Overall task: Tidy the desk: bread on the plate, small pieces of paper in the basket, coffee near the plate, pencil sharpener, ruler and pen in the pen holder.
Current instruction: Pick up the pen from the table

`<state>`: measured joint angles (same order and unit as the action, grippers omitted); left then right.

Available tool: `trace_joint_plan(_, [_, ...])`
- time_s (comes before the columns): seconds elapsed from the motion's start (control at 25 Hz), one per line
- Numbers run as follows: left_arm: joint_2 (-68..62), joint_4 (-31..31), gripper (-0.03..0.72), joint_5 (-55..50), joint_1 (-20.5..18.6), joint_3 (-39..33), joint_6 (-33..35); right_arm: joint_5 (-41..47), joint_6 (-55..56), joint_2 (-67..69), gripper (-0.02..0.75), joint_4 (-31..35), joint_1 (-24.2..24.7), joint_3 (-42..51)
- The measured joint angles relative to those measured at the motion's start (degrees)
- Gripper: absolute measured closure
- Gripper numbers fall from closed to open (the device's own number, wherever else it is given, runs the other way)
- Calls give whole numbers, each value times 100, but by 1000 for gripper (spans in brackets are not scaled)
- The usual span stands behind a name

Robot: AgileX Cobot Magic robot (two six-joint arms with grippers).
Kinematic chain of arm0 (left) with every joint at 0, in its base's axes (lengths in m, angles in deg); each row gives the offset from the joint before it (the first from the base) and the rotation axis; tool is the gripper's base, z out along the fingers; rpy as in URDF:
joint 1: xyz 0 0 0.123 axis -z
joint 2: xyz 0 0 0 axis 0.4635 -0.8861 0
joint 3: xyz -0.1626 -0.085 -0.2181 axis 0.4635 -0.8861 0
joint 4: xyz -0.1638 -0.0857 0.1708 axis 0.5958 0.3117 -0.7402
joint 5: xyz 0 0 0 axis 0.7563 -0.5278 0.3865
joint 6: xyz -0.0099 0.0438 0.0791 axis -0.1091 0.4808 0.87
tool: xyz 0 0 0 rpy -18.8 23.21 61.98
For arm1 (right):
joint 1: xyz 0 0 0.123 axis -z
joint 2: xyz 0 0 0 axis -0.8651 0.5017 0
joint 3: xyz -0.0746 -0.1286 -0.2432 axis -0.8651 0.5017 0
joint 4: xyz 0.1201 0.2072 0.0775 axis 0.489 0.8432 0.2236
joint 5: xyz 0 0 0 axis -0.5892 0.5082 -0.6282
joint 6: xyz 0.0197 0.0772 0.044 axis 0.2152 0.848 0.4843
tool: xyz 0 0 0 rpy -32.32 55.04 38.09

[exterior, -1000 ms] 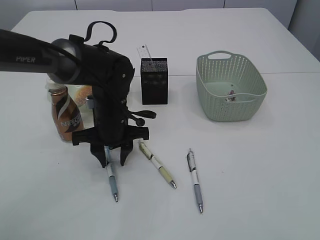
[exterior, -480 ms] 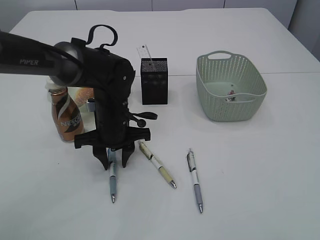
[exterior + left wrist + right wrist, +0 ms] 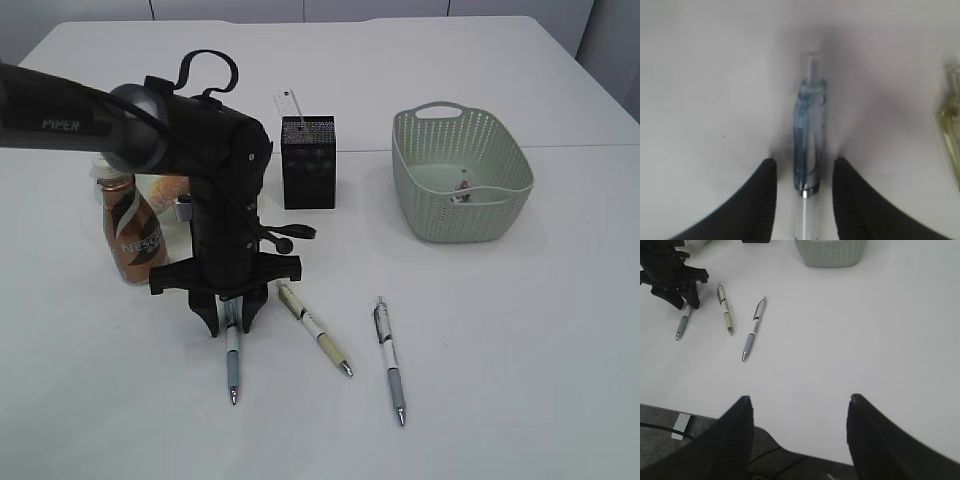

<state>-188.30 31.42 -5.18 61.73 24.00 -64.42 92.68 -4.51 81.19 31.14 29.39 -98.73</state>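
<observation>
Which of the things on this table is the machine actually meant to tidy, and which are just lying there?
Part of the job:
blue pen between the left pincer fingers
olive pen
grey pen
ruler in the pen holder
coffee
basket

Just lying about:
Nothing that I can see.

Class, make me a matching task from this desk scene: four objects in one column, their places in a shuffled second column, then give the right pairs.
Objects:
1. blue pen
2. ruler
3. coffee
4. basket

Places:
A. far right of the desk
B. standing in the pen holder
C. between the left gripper fingers
D. behind the left arm, far left

Pairs: 1-C, 2-B, 3-D, 4-A
</observation>
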Motion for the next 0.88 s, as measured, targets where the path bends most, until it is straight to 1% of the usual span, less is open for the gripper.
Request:
trace_joint_plan(0.08, [0, -117, 447, 12, 10, 0, 0, 40, 0, 0, 274, 0, 0, 0])
trace_joint_plan(0.24, [-2, -248, 555, 21, 10, 0, 23, 40, -14, 0, 274, 0, 0, 0])
trace_joint_plan(0.32, [-2, -262, 585, 21, 10, 0, 115, 40, -27, 0, 274, -11, 0, 0])
trace_joint_plan(0.44, [-2, -283, 603, 21, 10, 0, 272, 40, -41, 0, 274, -47, 0, 0])
trace_joint_plan(0.6, [-24, -295, 603, 21, 10, 11, 435, 40, -41, 0, 274, -97, 0, 0])
trace_joint_plan(0.88, [-24, -295, 603, -64, 10, 19, 482, 40, -45, 0, 274, -145, 0, 0])
